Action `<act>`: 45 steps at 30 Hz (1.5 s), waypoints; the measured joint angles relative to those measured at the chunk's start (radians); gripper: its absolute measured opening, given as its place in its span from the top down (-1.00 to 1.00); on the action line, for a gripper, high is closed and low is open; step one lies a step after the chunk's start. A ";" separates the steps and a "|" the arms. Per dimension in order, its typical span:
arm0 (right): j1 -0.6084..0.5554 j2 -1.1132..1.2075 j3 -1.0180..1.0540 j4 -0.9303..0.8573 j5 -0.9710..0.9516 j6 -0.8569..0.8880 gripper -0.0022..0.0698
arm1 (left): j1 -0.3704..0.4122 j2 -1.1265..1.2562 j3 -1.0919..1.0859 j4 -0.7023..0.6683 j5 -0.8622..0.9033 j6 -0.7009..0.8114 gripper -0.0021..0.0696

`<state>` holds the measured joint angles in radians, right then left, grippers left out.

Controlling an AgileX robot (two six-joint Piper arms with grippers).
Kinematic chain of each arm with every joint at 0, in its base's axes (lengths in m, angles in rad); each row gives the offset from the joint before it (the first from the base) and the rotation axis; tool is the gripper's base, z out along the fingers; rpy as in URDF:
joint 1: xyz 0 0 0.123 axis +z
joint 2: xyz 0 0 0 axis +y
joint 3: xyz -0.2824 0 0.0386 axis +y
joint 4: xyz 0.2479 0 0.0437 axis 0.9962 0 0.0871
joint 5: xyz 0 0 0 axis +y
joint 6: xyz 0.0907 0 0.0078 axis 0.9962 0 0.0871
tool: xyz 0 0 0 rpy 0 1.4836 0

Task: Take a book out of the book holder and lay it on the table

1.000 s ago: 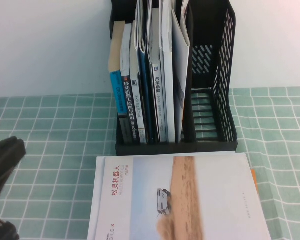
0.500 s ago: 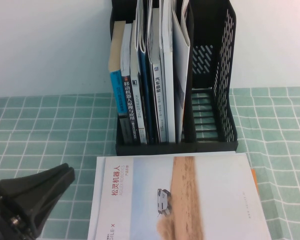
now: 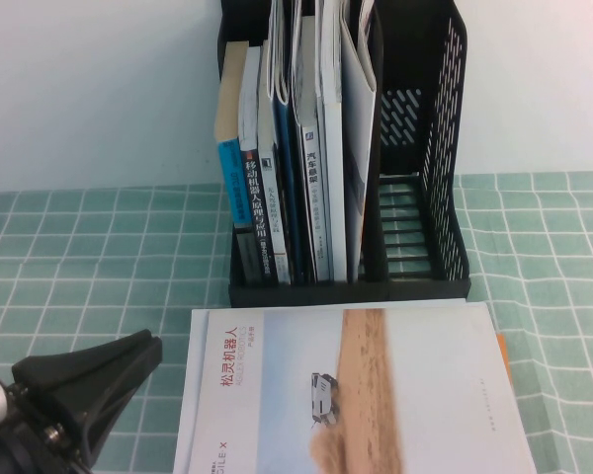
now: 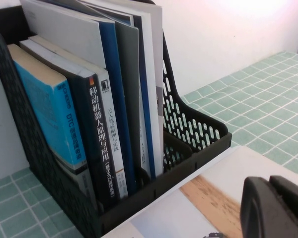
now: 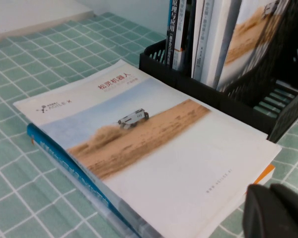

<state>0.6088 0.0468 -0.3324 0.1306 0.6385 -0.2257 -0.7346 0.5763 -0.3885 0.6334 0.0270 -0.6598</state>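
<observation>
I am looking at the table (image 3: 89, 247) first: a cloth of pale green squares with white grid lines, lying flat except for a fold ridge at about 4 o'clock in the high view, and backed by a plain white wall (image 3: 99, 89).

The book holder (image 3: 445, 148) is standing at 12 o'clock against that wall. Its left compartments are packed with upright books (image 3: 277, 197); its rightmost compartment is showing nothing inside.

The book (image 3: 366, 385) is lying face up at 6 o'clock, just in front of the holder's base, cover with the sandy stripe and small car showing. The right wrist view shows it resting on a blue-edged book (image 5: 64, 161), with an orange edge poking out beneath its far corner.

I judge the laying-down step essentially finished, so I am treating this as a retreat. Doing it well means lifting clear of the cover and not dragging the stack.

The left gripper (image 3: 89, 380) is hovering at 8 o'clock, just beside the book's left edge, not touching it; its fingers are pressed together, holding nothing. The right gripper (image 5: 278, 210) shows only in its own wrist view, above the book's corner, closed and empty.
</observation>
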 joint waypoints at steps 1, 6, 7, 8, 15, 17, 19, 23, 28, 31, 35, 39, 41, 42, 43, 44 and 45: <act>0.000 0.000 0.000 0.000 0.000 0.000 0.95 | 0.000 0.000 0.000 0.000 0.000 0.000 0.95; 0.000 0.000 0.000 0.004 -0.001 0.000 0.95 | 0.000 0.000 0.000 0.000 0.002 0.000 0.95; 0.000 0.000 0.000 0.004 -0.001 0.000 0.95 | 0.000 0.000 0.000 0.000 0.002 0.000 0.95; 0.000 0.000 0.000 0.006 -0.001 0.000 0.95 | 0.000 0.000 0.000 0.000 0.002 0.000 0.95; 0.000 0.000 0.002 0.006 -0.001 -0.002 0.95 | 0.012 -0.044 0.063 -0.073 0.016 0.053 0.95; 0.000 0.000 0.002 0.006 -0.001 -0.002 0.95 | 0.055 -0.100 0.094 -0.159 0.026 0.126 0.95; 0.000 0.000 0.002 0.006 -0.001 -0.004 0.95 | 0.122 -0.162 0.124 -0.235 0.032 0.198 0.95; 0.000 0.000 0.002 0.006 -0.001 -0.004 0.95 | 0.315 -0.297 0.174 -0.349 0.058 0.258 0.95; 0.000 0.000 0.003 0.006 -0.001 -0.004 0.95 | 0.535 -0.460 0.247 -0.441 0.081 0.347 0.95; 0.000 0.000 0.003 0.006 -0.001 -0.004 0.95 | 0.636 -0.553 0.296 -0.501 0.110 0.396 0.95; 0.000 0.000 0.003 0.006 -0.002 -0.004 0.95 | 0.701 -0.588 0.361 -0.532 0.146 0.417 0.95; 0.000 0.000 0.004 0.006 -0.002 -0.004 0.95 | 0.687 -0.588 0.410 -0.546 0.224 0.418 0.95; 0.000 0.000 0.004 0.006 -0.002 -0.004 0.95 | 0.680 -0.588 0.412 -0.559 0.277 0.421 0.95; 0.000 0.000 0.004 0.006 -0.002 -0.004 0.95 | 0.678 -0.588 0.413 -0.564 0.301 0.421 0.95; 0.000 0.000 0.004 0.006 -0.002 -0.004 0.95 | 0.678 -0.588 0.413 -0.566 0.307 0.421 0.95; 0.000 0.000 0.004 0.006 -0.002 -0.004 0.95 | 0.678 -0.588 0.413 -0.568 0.309 0.429 0.95; 0.000 0.000 0.004 0.006 -0.002 -0.004 0.95 | 0.678 -0.588 0.413 -0.568 0.309 0.438 0.95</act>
<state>0.6088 0.0468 -0.3281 0.1367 0.6363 -0.2294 -0.0564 -0.0118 0.0242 0.0655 0.3361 -0.2221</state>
